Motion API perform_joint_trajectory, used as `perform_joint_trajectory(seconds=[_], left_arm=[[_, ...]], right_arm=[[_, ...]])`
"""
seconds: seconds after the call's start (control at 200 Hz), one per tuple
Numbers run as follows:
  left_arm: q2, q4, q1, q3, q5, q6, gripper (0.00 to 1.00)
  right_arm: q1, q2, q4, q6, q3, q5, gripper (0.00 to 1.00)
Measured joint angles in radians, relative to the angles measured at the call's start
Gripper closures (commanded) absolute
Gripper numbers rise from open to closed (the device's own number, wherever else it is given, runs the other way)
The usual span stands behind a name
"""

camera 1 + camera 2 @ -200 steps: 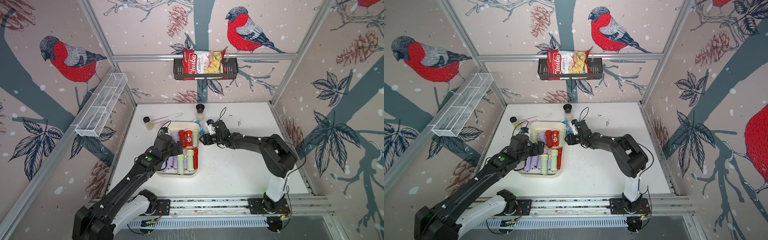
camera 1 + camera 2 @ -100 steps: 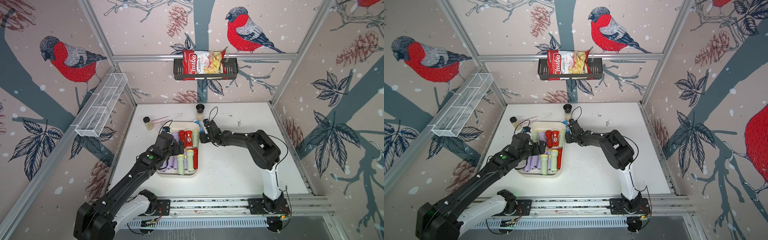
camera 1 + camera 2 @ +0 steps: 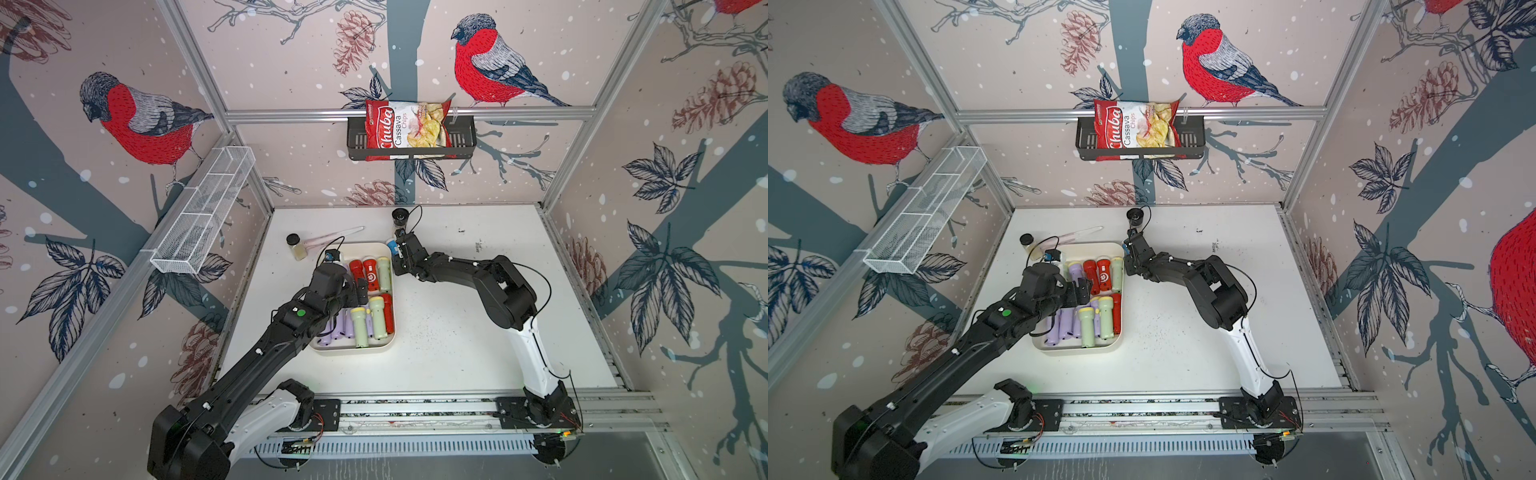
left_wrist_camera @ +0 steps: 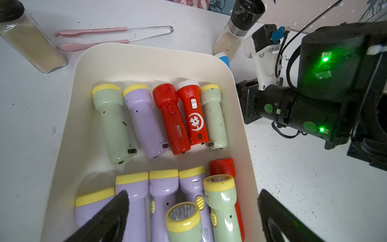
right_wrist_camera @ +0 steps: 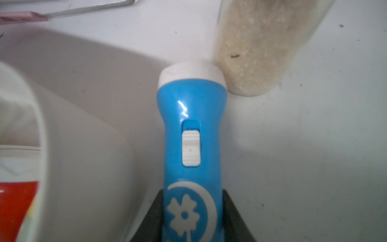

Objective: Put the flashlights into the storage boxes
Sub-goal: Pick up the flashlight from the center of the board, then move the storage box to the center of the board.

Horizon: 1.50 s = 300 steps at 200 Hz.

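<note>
1. My right hand (image 5: pixel 192 196) closed tight on blue flashlight (image 5: pixel 191 117), just outside tray (image 5: pixel 83 146) corner, beside jar (image 5: pixel 255 42).
2. My left hand (image 4: pixel 193 191) wide open, empty, above tray holding other flashlights (image 4: pixel 146 117).

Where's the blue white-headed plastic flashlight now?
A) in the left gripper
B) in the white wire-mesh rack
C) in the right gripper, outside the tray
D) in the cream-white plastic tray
C: the right wrist view shows the blue plastic flashlight clamped in the right gripper, outside the cream-white plastic tray, beside a glass jar of pale grains.
</note>
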Motion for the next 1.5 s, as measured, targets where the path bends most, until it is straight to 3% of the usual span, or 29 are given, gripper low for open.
perform_joint_trajectory(seconds=[0.22,0.47,0.665,0.976,1.346,1.501], left_arm=[[0.017,0.005,0.0,0.009,0.014,0.003,0.07],[0.07,0.135,-0.003,-0.047,0.219,0.018,0.1],[0.157,0.243,-0.057,-0.054,0.292,0.016,0.1],[0.362,0.327,-0.103,0.029,0.233,-0.001,0.11],[0.624,0.338,-0.151,0.192,0.252,-0.003,0.12],[0.706,0.323,-0.193,0.269,0.254,-0.007,0.12]], right_arm=[[0.015,-0.086,-0.018,-0.04,-0.098,0.03,0.85],[0.034,-0.386,0.061,-0.044,-0.403,0.027,0.87],[0.014,-0.605,0.111,0.003,-0.621,0.01,0.87],[-0.05,-0.832,0.142,0.079,-0.8,-0.04,0.86],[-0.098,-0.957,0.163,0.118,-0.888,-0.068,0.86],[-0.165,-1.003,0.135,0.156,-0.893,-0.065,0.86]])
